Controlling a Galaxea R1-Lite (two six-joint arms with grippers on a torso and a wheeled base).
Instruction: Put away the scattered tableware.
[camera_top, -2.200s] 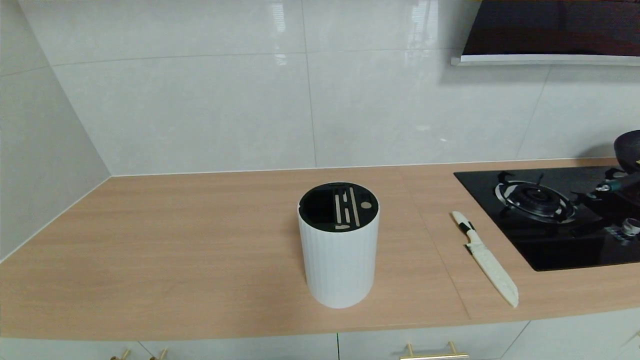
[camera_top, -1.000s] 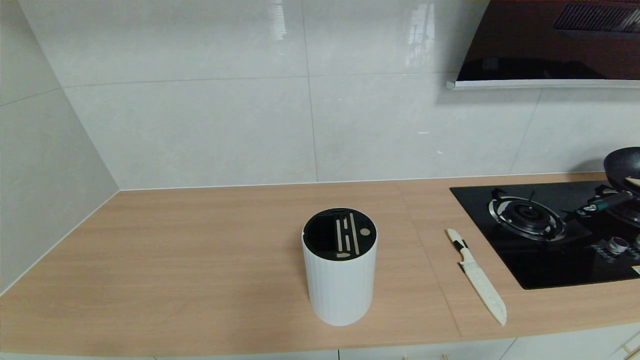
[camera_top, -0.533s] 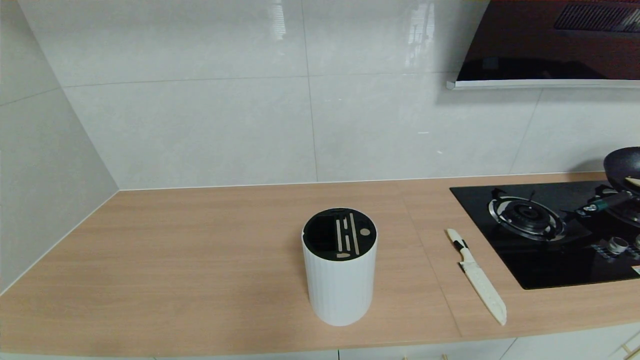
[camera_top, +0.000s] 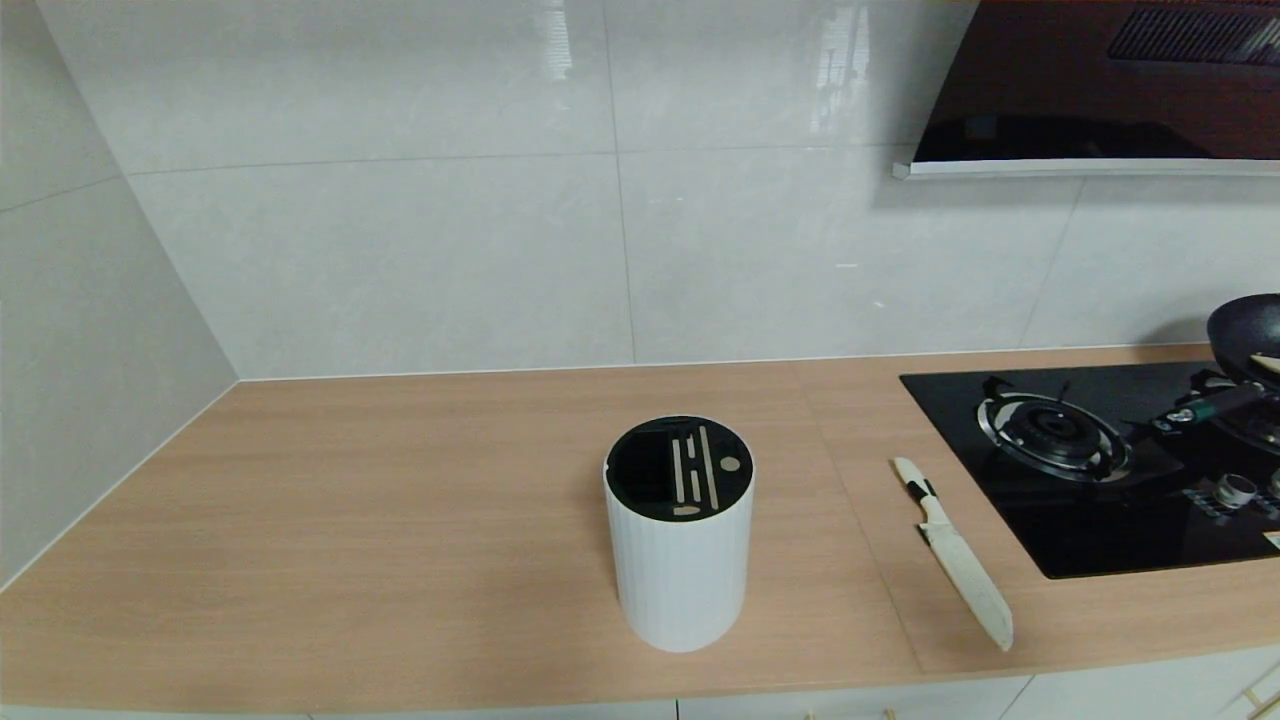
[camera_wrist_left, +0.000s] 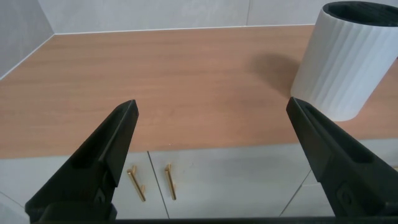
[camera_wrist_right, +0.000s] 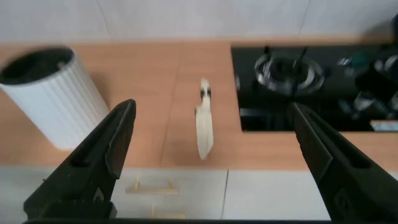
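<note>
Two grippers nearest of all, off the near edge of the counter (camera_top: 400, 520). Left gripper (camera_wrist_left: 211, 102) with fingers spread wide and nothing between them, facing the left part of the wood top. Right gripper (camera_wrist_right: 212, 104) likewise wide apart and holding nothing, facing the stretch between holder and stove. Below the counter's near edge, pale cabinet fronts with brass handles (camera_wrist_left: 152, 182).

On the counter, about mid-width and towards the near edge, an upright white ribbed holder (camera_top: 680, 560). Black top cut with one large opening on the left, then narrow slots and a small round hole to the right.

To the right of it and well apart, a white knife (camera_top: 955, 555) flat on the wood. Tip towards the near edge, handle with a black band pointing far and slightly left. Just left of the black stove (camera_top: 1100, 530), not touching it.

Farther right on the stove, a dark pan (camera_top: 1245, 330). Behind, pale wall tiles. Up on the right, a dark range hood (camera_top: 1100, 90).
</note>
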